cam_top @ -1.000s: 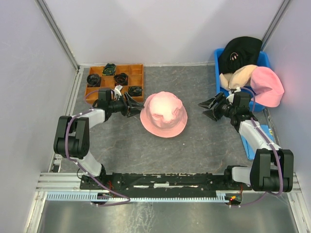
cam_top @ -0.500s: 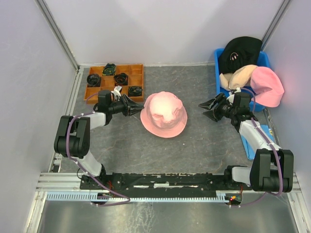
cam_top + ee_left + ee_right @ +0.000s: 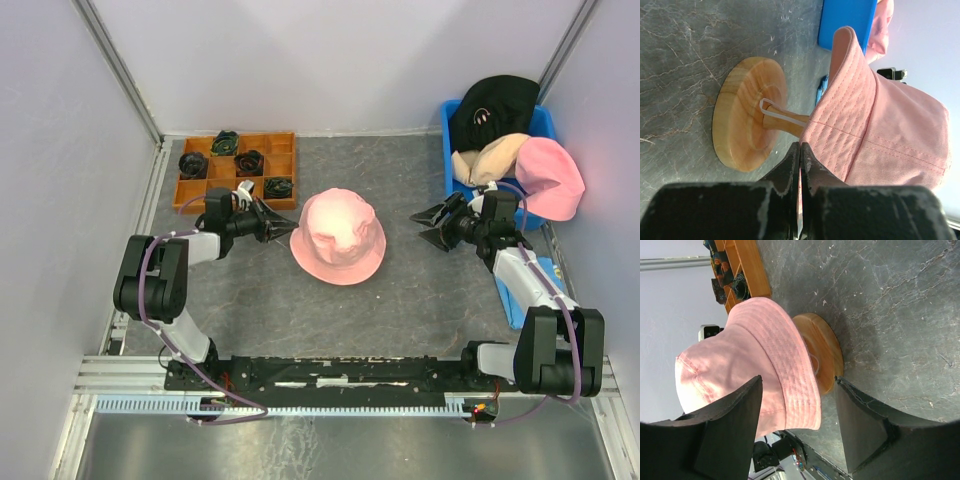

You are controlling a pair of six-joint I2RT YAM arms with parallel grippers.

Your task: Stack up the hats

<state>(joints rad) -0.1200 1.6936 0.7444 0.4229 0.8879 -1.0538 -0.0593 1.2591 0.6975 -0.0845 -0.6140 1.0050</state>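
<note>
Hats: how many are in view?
4. A pink hat on the stand at centre; a black hat, a beige hat and a second pink hat at the blue bin. Others may hide beneath.

Wooden stand (image 3: 742,115) standing upright mid-table, round base resting flat on grey marbled tabletop (image 3: 400,290). Orange compartment tray (image 3: 285,160) sitting far left, near back wall; dark coiled bundles (image 3: 192,163) lying in separate compartments. Blue bin (image 3: 446,140) sitting in far right corner. Metal rail (image 3: 130,375) running along near edge.
</note>
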